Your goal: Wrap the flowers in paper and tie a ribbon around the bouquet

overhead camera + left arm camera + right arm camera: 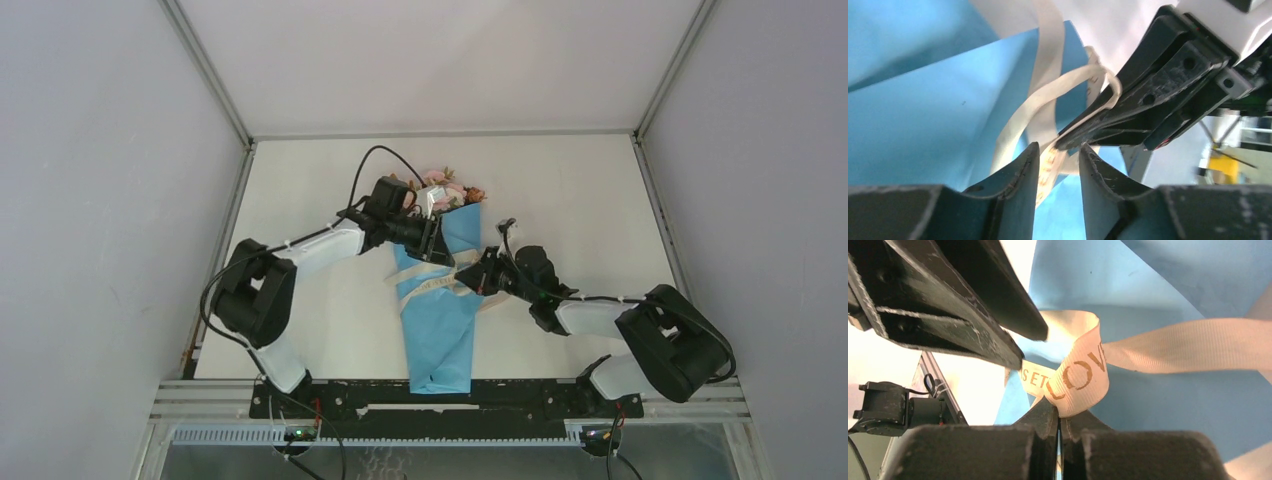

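Right gripper (1059,427) clamps the ribbon (1083,375); left gripper (1059,149) stands parted around it. Flowers (445,186) are wrapped in paper (440,330); tying looks unfinished.

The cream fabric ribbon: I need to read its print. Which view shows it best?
Right wrist: the cream fabric ribbon shows gold lettering clearly. Left wrist shows looped strands, print faint; top external only thin bands across the blue paper.

On table (590,210), ribbon (424,281) lies across bouquet (440,325); flowers (446,186) seemingly at far end.
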You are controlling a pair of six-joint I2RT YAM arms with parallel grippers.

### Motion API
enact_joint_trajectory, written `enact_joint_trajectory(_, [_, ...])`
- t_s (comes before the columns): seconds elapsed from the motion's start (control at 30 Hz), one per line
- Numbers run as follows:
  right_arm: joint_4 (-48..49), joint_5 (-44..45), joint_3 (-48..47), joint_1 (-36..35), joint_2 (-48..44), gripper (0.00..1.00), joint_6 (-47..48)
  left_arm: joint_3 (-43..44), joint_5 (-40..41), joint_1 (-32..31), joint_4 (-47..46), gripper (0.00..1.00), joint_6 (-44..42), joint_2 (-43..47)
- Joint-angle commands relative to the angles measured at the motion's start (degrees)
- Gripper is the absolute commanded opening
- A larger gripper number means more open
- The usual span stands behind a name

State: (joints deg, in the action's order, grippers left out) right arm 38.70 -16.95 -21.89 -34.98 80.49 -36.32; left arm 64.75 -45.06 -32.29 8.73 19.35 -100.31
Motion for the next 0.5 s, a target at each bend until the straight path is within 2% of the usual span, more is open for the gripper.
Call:
enact_joint_trajectory(0.0, [-0.19, 0.63, 0.83, 0.22, -1.9, 0.0, 1.67, 2.01, 11.7, -1.29, 11.33, 0.36, -11.53, 6.27])
enact_joint_trajectory(0.1, [0.77, -0.59, 0.88, 0.24, -0.83, 0.0, 1.7, 2.82, 12.25, -3.15, 14.34, 0.31, -13.22, 3.96])
enact_joint_trajectory(0.27, [2.2, -2.39, 0.96, 0.21, -0.16, 0.0, 2.17, 3.21, 8.05, -4.23, 12.33, 0.41, -11.89, 1.17])
enact_joint_trajectory(0.47, [1.71, -5.11, 1.18, 0.42, -0.26, 0.0, 4.1, 5.5, 6.19, -4.24, 10.8, 0.42, -10.23, -1.81])
